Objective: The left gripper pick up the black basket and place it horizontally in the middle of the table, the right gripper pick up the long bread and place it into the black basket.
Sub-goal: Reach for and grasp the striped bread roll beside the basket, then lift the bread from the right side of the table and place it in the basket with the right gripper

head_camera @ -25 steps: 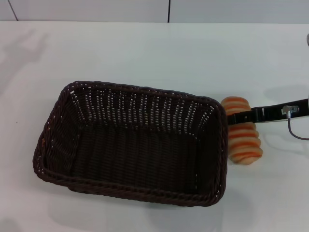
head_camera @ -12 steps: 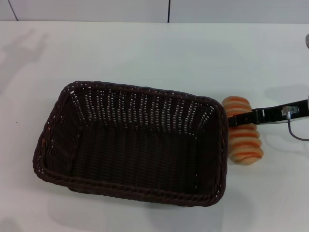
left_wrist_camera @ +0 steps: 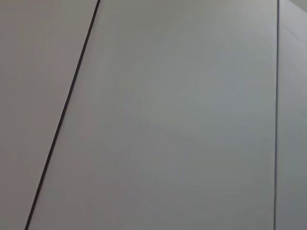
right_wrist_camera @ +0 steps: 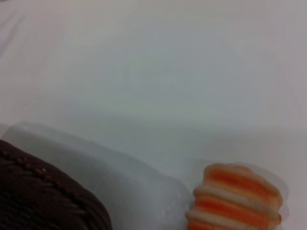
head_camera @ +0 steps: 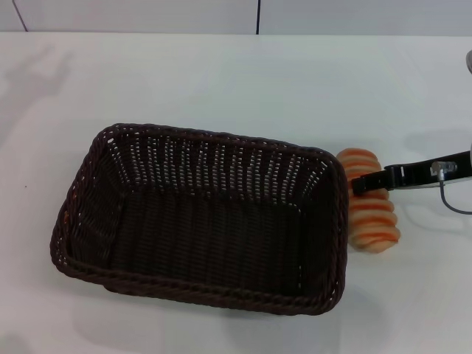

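- While the black basket (head_camera: 199, 217) sits on the table (head_camera: 221, 81) with its long side running across the head view, its opening faces up and nothing lies inside it.
- Just beyond the basket's right-hand short wall lies the long bread (head_camera: 371, 203), on the tabletop, close to the braided rim; whether the two touch cannot be told.
- Reaching in from the side away from the basket, the right gripper (head_camera: 359, 184) lies across the upper-middle of the bread, its dark tip ending just short of the basket's rim.
- A small silver piece (head_camera: 442, 168) and a thin looping wire (head_camera: 451, 200) sit farther back along that arm, well away from the basket.
- Whether the right gripper is clenched on the bread or released cannot be told; only one thin dark bar shows over the loaf.
- From the right wrist view, the basket's rim corner (right_wrist_camera: 43, 191) and the striped end of the bread (right_wrist_camera: 235, 201) appear near each other with bare table between.
- No part of the left gripper shows near the basket; its wrist view takes in only pale flat panels (left_wrist_camera: 168, 120) with thin dark seams.
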Controlling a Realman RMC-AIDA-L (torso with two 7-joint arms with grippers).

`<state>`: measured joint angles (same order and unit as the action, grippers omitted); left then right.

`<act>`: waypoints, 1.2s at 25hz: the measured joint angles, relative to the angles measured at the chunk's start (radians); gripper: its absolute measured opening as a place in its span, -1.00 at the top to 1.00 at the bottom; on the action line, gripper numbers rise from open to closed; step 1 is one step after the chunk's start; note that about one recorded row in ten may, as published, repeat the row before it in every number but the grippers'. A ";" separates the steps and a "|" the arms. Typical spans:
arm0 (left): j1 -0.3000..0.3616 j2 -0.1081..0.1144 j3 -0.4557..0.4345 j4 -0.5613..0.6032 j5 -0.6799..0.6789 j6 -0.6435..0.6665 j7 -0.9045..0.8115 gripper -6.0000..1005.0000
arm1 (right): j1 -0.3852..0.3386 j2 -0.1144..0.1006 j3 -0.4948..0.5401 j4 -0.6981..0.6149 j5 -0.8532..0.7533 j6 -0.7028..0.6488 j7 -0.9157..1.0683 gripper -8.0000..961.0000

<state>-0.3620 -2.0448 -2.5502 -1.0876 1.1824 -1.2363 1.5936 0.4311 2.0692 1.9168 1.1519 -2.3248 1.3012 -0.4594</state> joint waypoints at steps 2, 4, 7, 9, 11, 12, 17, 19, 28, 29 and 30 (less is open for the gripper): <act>0.000 0.000 -0.001 -0.001 -0.001 0.000 0.000 0.09 | 0.000 0.000 0.007 0.001 0.000 0.001 0.000 -0.17; 0.000 0.000 -0.001 -0.001 -0.001 0.000 0.000 0.09 | -0.002 0.000 0.014 0.002 -0.001 0.001 0.000 -0.14; 0.000 0.000 -0.001 -0.002 -0.001 0.000 0.000 0.09 | -0.011 -0.001 0.065 0.007 -0.004 0.000 -0.002 -0.09; 0.000 0.000 -0.002 -0.002 -0.001 0.000 0.000 0.09 | -0.016 -0.002 0.079 0.014 -0.004 0.000 -0.005 -0.06; 0.001 0.001 -0.003 -0.002 -0.002 0.000 0.000 0.09 | -0.030 -0.006 0.093 0.040 -0.004 0.001 -0.007 -0.02; 0.001 0.001 -0.004 -0.002 -0.002 0.000 0.000 0.09 | -0.049 -0.009 0.106 0.087 -0.004 0.003 -0.007 0.00; 0.002 0.003 -0.006 -0.002 -0.003 0.000 0.000 0.09 | -0.096 -0.002 0.139 0.245 0.004 0.043 -0.005 0.14; 0.001 0.003 -0.007 -0.002 -0.003 0.000 0.000 0.09 | -0.116 0.005 0.143 0.340 0.013 0.076 0.008 0.15; -0.001 0.003 -0.009 -0.002 -0.003 0.000 0.000 0.09 | -0.149 0.007 0.041 0.664 0.164 0.171 0.094 0.20; -0.001 0.003 -0.009 -0.002 -0.003 0.000 0.000 0.09 | -0.150 0.007 0.017 0.690 0.171 0.171 0.105 0.20; -0.001 0.003 -0.010 -0.002 -0.003 0.000 0.000 0.09 | -0.148 0.008 -0.010 0.710 0.182 0.172 0.113 0.20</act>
<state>-0.3633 -2.0417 -2.5599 -1.0896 1.1795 -1.2364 1.5939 0.2836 2.0770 1.9064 1.8616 -2.1427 1.4731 -0.3460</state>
